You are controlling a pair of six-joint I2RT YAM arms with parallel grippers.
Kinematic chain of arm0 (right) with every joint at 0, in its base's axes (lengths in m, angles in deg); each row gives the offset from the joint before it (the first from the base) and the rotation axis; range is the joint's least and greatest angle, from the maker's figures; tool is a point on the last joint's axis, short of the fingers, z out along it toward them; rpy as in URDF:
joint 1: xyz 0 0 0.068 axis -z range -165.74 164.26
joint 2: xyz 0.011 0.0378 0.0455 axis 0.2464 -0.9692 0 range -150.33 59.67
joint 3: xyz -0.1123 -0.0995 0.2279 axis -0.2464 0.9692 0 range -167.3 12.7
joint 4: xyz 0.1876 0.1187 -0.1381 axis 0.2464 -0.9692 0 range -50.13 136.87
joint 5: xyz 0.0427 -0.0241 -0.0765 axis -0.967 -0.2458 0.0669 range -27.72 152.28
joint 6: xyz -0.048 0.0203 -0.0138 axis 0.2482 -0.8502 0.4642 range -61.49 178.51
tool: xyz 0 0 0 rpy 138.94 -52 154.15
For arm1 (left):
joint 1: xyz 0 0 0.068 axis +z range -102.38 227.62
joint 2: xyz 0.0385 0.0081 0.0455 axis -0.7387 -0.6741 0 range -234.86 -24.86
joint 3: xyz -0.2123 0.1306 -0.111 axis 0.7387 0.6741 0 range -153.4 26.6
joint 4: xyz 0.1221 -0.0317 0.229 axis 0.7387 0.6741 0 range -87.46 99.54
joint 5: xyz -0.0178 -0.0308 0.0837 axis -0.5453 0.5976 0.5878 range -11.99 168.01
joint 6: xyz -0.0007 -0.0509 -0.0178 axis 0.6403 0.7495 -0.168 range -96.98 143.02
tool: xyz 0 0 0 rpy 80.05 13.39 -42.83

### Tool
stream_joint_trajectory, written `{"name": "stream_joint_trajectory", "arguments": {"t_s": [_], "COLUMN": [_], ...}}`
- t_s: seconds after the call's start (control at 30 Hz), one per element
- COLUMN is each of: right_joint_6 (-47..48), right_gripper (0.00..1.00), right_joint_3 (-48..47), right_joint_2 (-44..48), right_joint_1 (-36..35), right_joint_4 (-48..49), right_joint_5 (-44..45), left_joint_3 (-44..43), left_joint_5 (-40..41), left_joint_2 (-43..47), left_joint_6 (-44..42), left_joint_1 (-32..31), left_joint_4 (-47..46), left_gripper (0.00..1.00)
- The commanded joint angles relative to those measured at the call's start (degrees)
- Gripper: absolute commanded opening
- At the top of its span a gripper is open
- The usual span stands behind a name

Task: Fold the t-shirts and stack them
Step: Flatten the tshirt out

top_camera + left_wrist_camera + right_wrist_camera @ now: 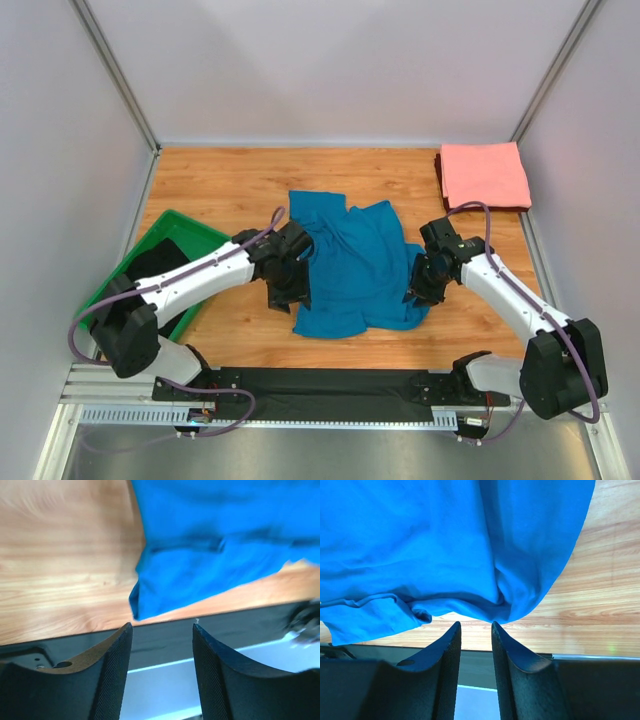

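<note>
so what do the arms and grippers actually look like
The left arm and right arm match: white links, black joints and bases, a purple cable looping along each. The left gripper and right gripper are black, each with two curved fingers finely textured inside.

Loose shirt [350,270] centre, folded shirt [486,175] — far right

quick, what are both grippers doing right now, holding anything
Left gripper: partly open, holding nothing.
Right gripper: open only narrowly, holding nothing; the teal-blue t-shirt lies just past its tips.
</note>
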Motion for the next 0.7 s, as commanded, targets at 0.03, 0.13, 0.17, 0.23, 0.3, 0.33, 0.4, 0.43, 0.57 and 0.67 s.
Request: {"name": "stream_joint_trajectory", "arguments": {"t_s": [0.03, 0.13, 0.17, 0.23, 0.3, 0.33, 0.4, 0.43, 0.57, 0.67], "right_joint_6": [-0.91, -0.74, -0.82, -0.82, -0.82, -0.74, -0.56, -0.47, 0.67, 1.54], "right_gripper": [0.33, 0.33, 0.33, 0.33, 0.33, 0.33, 0.33, 0.33, 0.33, 0.33], "right_joint_3": [-1.39, -0.07, 0.46, 1.07, 1.69, 1.78, 1.69, 1.60, 0.46, -0.85], "right_joint_2": [1.19, 2.33, 2.60, 2.95, 3.39, 3.48, 3.57, 3.57, 2.95, 2.43], "right_joint_1": [-0.14, -0.14, -0.14, -0.14, -0.14, -0.14, -0.05, -0.14, -0.14, -0.05], "right_joint_4": [0.16, 0.25, 0.60, 0.86, 1.39, 1.48, 1.66, 1.74, 1.57, 1.13], "right_joint_5": [0.30, 0.30, 0.21, -0.40, -1.10, -1.28, -1.28, -1.37, -1.55, -1.29], "left_joint_3": [-3.69, -0.62, 0.78, 1.32, 0.97, 0.79, 0.27, 0.18, -4.20, -6.06], "left_joint_5": [2.31, -1.83, -2.98, -5.71, -8.16, -9.04, -11.06, -11.34, -7.30, -4.57], "left_joint_2": [0.00, 2.47, 2.82, 2.48, 0.64, -0.07, -1.82, -2.35, -6.22, -8.33], "left_joint_6": [7.69, 11.82, 12.53, 13.76, 14.82, 15.09, 14.48, 13.78, 4.83, -1.51], "left_joint_1": [5.01, 8.70, 9.42, 10.74, 10.83, 10.83, 10.83, 10.83, 10.83, 10.83], "left_joint_4": [5.16, 0.33, -0.99, -3.02, -3.64, -3.90, -6.10, -7.15, -4.28, -2.93], "left_gripper": [0.59, 0.59, 0.59, 0.60, 0.60, 0.60, 0.59, 0.58, 0.57, 0.56]}}
